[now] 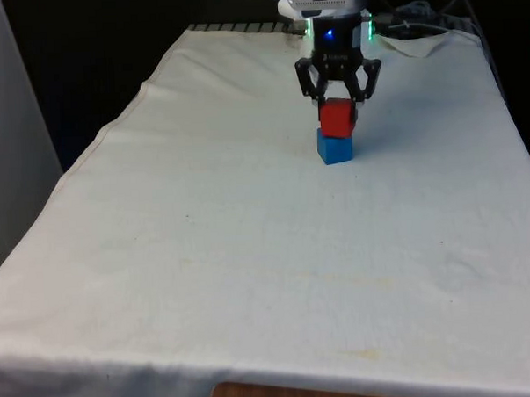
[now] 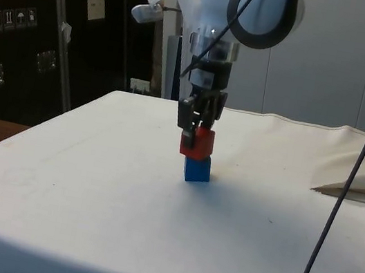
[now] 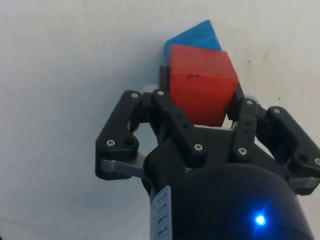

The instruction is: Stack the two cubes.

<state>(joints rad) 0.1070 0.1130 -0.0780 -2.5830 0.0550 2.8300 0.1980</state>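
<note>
Red cube (image 1: 337, 118) in the claw (image 1: 338, 97), sitting on the blue cube (image 1: 335, 148).

In the front view the white cloth (image 1: 205, 245) lies bare across the left and middle; the stack stands right of centre, towards the far end, with the claw straight above it — its two fingers closed on the red cube's sides. In the side view the red cube (image 2: 197, 143) rests on the blue cube (image 2: 197, 169), slightly offset and turned against it, and the claw (image 2: 196, 119) comes down from above. From the wrist, the red cube (image 3: 201, 84) is pinched between the fingers (image 3: 167, 107) — a corner of the blue cube (image 3: 196, 39) pokes out beyond it.
</note>
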